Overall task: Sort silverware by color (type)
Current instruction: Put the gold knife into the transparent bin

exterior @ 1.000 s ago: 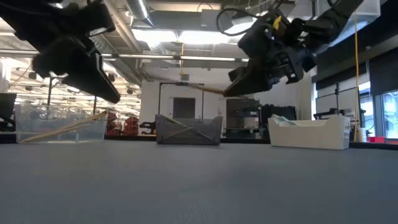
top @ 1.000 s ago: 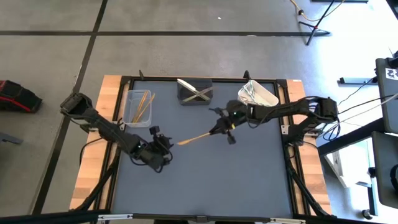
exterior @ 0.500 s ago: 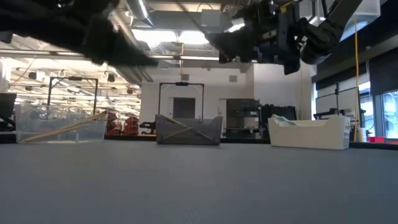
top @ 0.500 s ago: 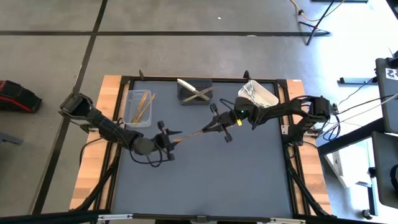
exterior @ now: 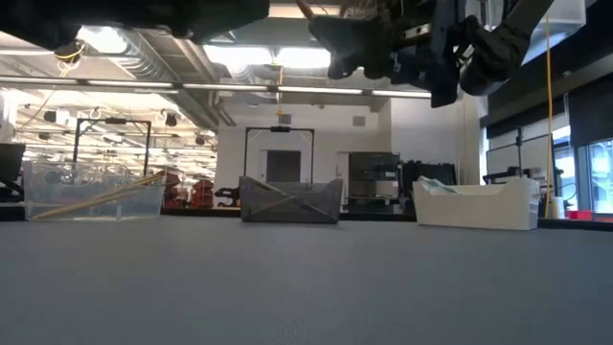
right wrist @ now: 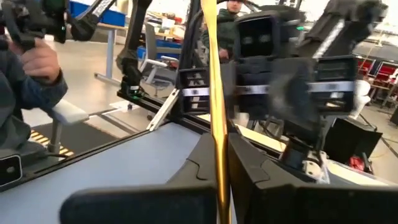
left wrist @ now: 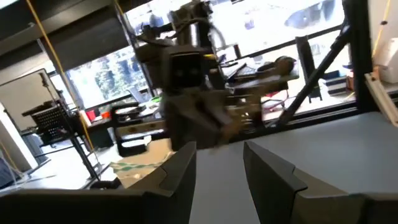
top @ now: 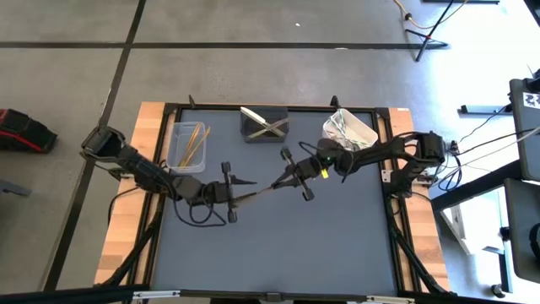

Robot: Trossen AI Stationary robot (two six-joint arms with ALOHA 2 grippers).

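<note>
A slim copper-gold piece of silverware (top: 261, 191) hangs in the air over the table's middle, held by my right gripper (top: 287, 178). It runs out past the fingers toward the table's left (right wrist: 211, 93). My left gripper (top: 245, 191) faces it from the left, open (left wrist: 219, 168), with the piece's free end close to its fingertips; I cannot tell whether they touch. More copper-gold pieces lean in the clear tub (top: 187, 145). Silver pieces lie in the dark grey tub (top: 264, 125), pale ones in the white tub (top: 350, 128). My right gripper pinches the copper-gold piece near its right-hand end (right wrist: 216, 163) between the two fingers. The fingers come level from the table's right and lie along it. The piece is lifted clear and sticks out nearly level toward my left gripper.
The three tubs stand in a row along the table's far edge (exterior: 91, 192) (exterior: 289, 201) (exterior: 476, 203). The grey mat (top: 278, 245) stretches toward the near edge. A person (right wrist: 28, 74) shows in the room beyond the table.
My left gripper has risen and swung toward the table's right, turning level to face my right gripper. My right gripper has carried the copper-gold piece a little toward the left and near edge, so the piece's free end has come up to the left fingers.
</note>
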